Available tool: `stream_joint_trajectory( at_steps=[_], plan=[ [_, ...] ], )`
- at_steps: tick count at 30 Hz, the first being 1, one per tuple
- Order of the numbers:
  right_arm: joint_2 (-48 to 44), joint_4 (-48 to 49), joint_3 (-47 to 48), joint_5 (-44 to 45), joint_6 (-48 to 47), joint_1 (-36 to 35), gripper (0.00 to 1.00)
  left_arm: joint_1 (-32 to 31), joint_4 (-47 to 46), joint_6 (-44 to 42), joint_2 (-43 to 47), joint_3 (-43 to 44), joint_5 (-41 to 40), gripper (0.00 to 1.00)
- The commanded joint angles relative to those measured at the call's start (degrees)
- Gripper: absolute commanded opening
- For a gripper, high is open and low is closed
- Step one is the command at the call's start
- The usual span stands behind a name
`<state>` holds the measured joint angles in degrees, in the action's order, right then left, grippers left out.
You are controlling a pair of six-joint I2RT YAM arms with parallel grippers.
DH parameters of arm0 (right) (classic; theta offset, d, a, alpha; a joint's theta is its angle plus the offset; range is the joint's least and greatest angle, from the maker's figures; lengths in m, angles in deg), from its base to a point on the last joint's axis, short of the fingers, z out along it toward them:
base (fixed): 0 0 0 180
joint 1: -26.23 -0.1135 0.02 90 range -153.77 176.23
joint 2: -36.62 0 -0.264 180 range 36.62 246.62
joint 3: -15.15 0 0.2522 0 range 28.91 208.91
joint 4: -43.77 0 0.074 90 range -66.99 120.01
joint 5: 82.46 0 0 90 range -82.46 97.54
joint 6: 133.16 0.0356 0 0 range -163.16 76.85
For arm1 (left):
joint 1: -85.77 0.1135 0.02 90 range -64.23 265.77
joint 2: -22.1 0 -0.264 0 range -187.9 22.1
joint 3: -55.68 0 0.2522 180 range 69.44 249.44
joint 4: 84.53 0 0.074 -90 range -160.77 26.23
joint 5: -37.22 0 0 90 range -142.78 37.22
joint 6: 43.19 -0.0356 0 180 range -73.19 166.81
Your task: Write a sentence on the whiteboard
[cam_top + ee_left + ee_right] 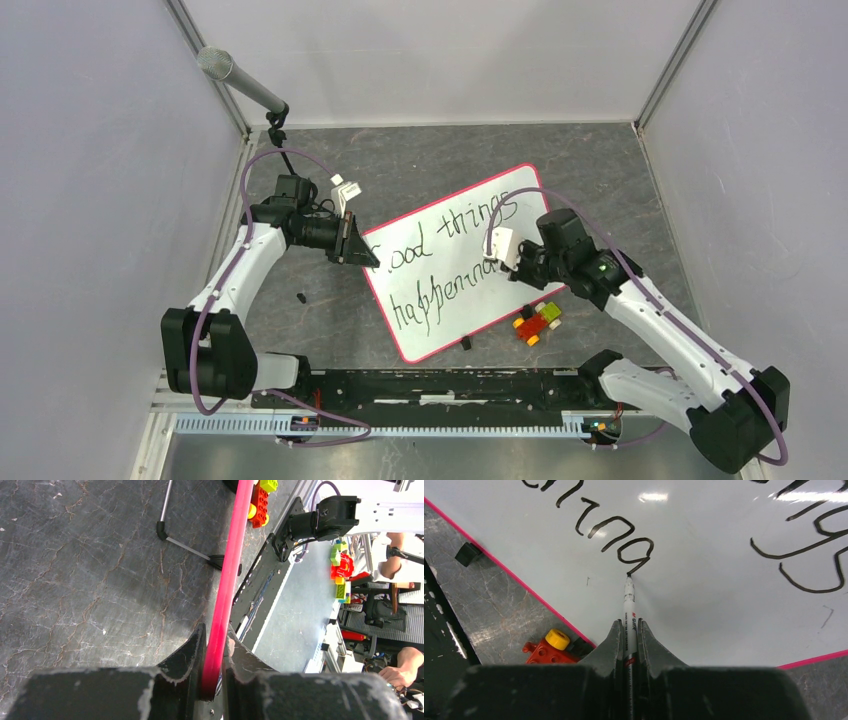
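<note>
Left fingers point(192, 655) are clamping the pink edge of the whiteboard point(430, 335). Right fingers point(609, 645) are gripping a marker point(629, 605), its tip touching the sentence point(432, 300), with blocks point(537, 322) just beside the board's near edge.

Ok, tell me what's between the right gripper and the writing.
A marker, clamped in the right gripper, tip on the last letter of the writing; right wrist view.

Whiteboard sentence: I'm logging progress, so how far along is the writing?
Done: the sentence reads "Good things happening" on the whiteboard. In hand: the left gripper pinches its rim; the right gripper holds the marker, tip on the final g's tail. Left: probably only finishing that stroke and lifting off.
</note>
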<state>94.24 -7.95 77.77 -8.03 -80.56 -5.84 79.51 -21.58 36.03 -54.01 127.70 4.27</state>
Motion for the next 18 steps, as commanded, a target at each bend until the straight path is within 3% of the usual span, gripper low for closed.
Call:
stream_joint_trajectory(
  at_steps=[1, 10, 18],
  plan=[
    [-1.4, -0.9, -3.3, -1.2, -0.5, 0.3, 0.00, -1.7, -2.2, -4.9, -1.1, -0.3, -7.5, 0.02],
    [-3.1, -2.5, -7.1, -5.4, -0.7, 0.1, 0.00, -1.6, -2.1, -4.8, -0.4, -0.9, -7.7, 0.02],
    [0.0, -0.3, -3.2, -7.8, 1.7, -2.7, 0.00, -1.6, -2.1, -4.5, -0.4, -0.3, -7.8, 0.02]
  ],
)
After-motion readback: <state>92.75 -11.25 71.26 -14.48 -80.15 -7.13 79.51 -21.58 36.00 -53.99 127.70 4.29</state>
